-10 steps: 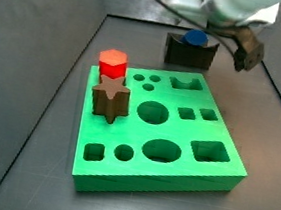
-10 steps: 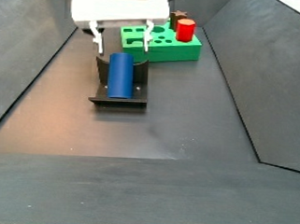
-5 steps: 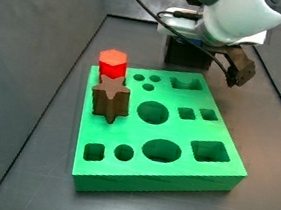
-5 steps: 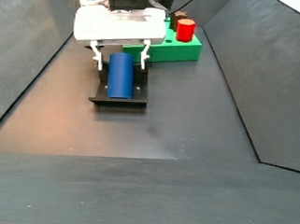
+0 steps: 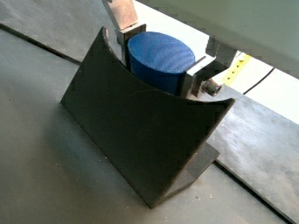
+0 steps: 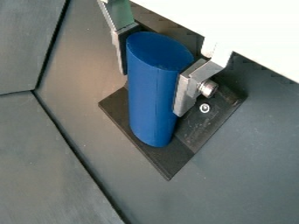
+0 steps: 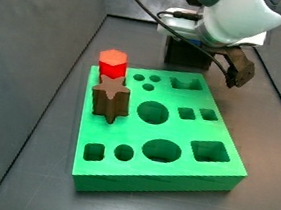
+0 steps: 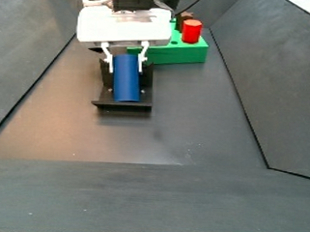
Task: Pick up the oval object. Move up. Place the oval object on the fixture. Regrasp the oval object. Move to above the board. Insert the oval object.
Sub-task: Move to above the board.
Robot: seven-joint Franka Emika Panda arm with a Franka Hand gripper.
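Note:
The oval object (image 5: pixel 158 57), a smooth dark-blue peg, lies in the curved notch of the dark fixture (image 5: pixel 128 131). My gripper (image 5: pixel 162 52) straddles the peg's far end, and its silver fingers (image 5: pixel 118 13) press against both sides, so it is shut on the peg. Another wrist view shows the peg (image 6: pixel 152 87) lengthwise between the pads, over the fixture's base plate (image 6: pixel 187 144). In a side view the gripper (image 8: pixel 124 57) sits over the peg (image 8: pixel 125 78). In the opposite side view the gripper (image 7: pixel 202 41) hides the peg. The green board (image 7: pixel 166 132) lies just beside the fixture (image 7: pixel 182 53).
A red hexagonal peg (image 7: pixel 111 64) and a brown star-shaped peg (image 7: pixel 109 100) stand upright in the board's left side. Several other holes in the board are open. Dark sloping walls (image 8: pixel 30 74) enclose the floor on both sides.
The gripper lowered toward the fixture and now covers the peg in one side view. Its fingers have drawn inward from a wide stance onto the peg's sides.

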